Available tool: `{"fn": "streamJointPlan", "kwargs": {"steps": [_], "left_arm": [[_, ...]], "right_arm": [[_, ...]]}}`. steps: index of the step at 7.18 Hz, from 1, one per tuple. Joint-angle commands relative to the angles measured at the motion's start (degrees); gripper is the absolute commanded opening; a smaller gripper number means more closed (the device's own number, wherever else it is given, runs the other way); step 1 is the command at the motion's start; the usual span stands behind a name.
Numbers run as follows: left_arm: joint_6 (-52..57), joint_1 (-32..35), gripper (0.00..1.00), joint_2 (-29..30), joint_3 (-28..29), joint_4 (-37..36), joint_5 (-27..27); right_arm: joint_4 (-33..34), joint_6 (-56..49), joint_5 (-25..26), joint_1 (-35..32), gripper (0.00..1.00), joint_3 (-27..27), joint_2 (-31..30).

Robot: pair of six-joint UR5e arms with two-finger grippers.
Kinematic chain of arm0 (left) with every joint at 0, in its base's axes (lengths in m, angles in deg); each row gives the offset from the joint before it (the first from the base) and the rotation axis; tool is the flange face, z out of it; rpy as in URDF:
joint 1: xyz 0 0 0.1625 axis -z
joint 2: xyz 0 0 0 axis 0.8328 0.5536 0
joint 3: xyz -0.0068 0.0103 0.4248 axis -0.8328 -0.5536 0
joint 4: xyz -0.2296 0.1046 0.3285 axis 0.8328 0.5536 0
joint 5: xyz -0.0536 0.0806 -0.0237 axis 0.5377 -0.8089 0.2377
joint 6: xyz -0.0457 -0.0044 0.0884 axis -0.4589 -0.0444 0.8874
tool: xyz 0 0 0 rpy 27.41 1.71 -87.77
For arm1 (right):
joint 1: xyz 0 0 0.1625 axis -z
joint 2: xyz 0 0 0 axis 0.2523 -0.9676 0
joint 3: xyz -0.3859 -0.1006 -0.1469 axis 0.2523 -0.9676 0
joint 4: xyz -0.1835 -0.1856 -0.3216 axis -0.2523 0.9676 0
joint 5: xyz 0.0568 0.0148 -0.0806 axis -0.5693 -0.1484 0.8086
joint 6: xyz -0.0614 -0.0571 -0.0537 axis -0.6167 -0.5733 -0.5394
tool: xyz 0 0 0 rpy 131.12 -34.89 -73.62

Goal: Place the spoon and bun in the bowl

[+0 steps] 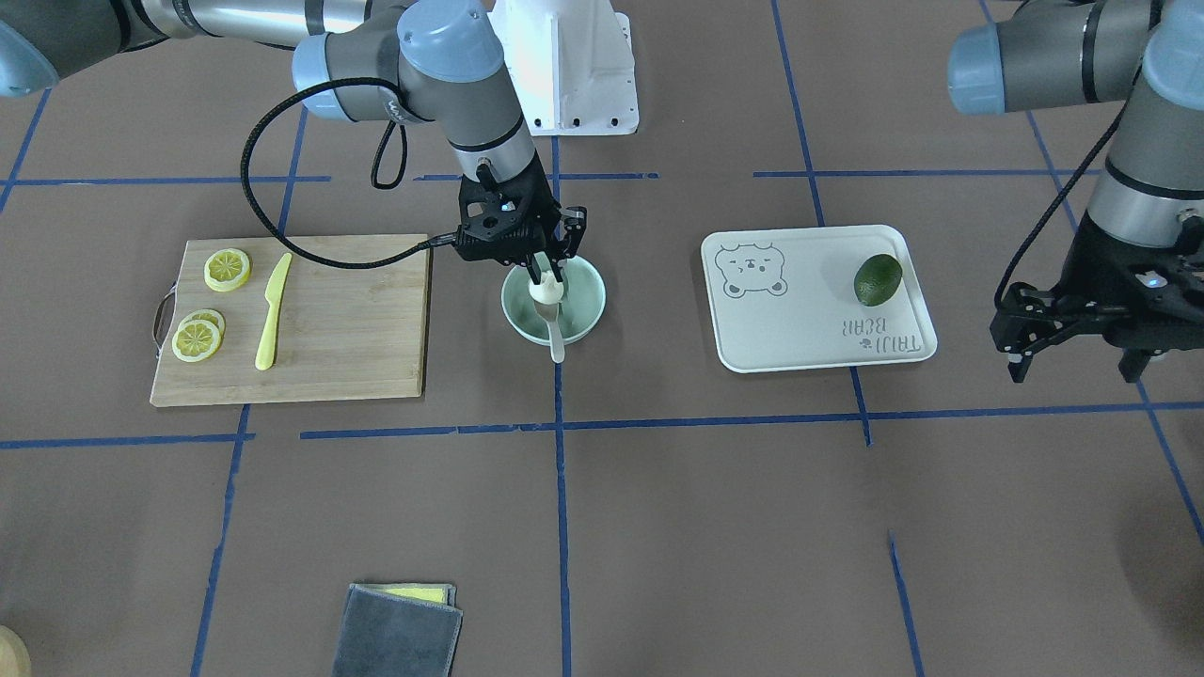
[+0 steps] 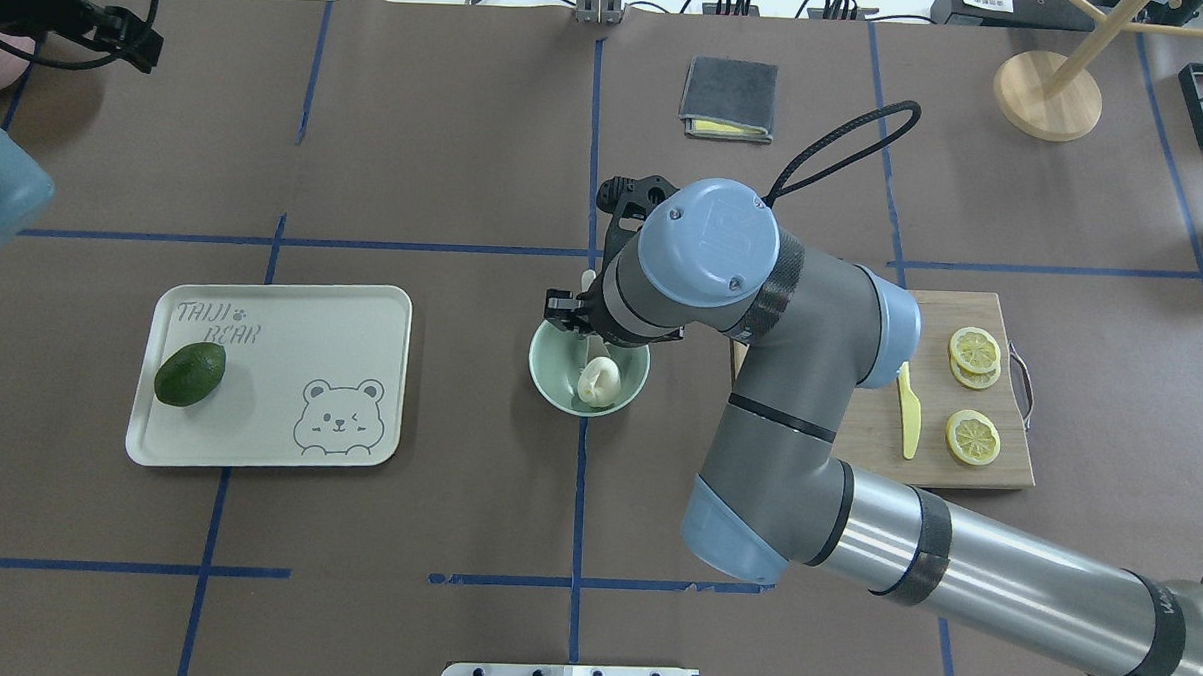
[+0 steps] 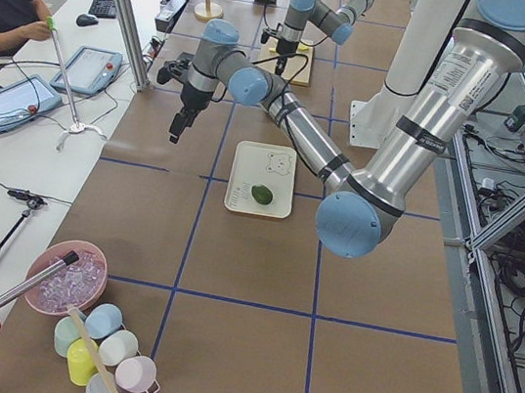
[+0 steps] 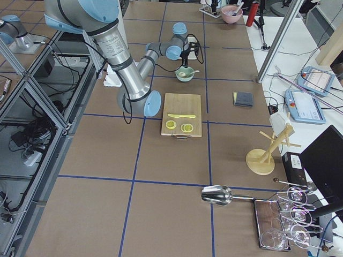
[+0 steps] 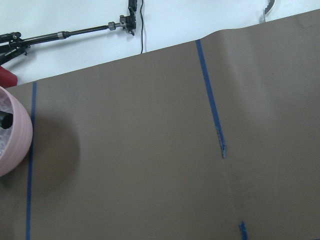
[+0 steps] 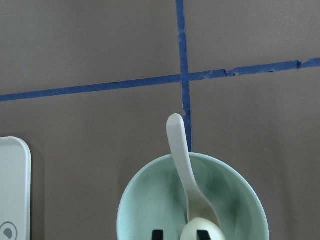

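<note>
At the table's centre, the bun (image 1: 546, 292) sits inside the bowl (image 1: 585, 303), against the scoop of the spoon (image 1: 556, 340), whose handle leans out over the rim. Directly above hangs the right gripper (image 1: 547, 273), its 2 fingers flanking the bun's top; whether they pinch it cannot be told. Beside the bowl on the robot's right lies a cutting board (image 1: 357, 324) with a yellow knife (image 1: 273, 310). On the other side, a tray (image 1: 809, 329) carries 1 green fruit (image 1: 878, 279). Beyond it hovers the left gripper (image 1: 1077, 362), jaws spread.
</note>
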Motion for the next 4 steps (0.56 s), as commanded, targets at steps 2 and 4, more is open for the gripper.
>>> {"fn": "streamJointPlan", "kwargs": {"steps": [2, 4], "left_arm": [[12.96, 6.83, 1.0, -3.77, 1.02, 0.06, 3.48], [20.95, 11.75, 1.0, -6.58, 3.21, -0.03, 9.62]], "right_arm": [[0.75, 0.0, -0.67, -1.35, 1.0, 0.78, 0.57], [12.72, -5.57, -2.78, -4.16, 1.0, 6.98, -0.74]]}}
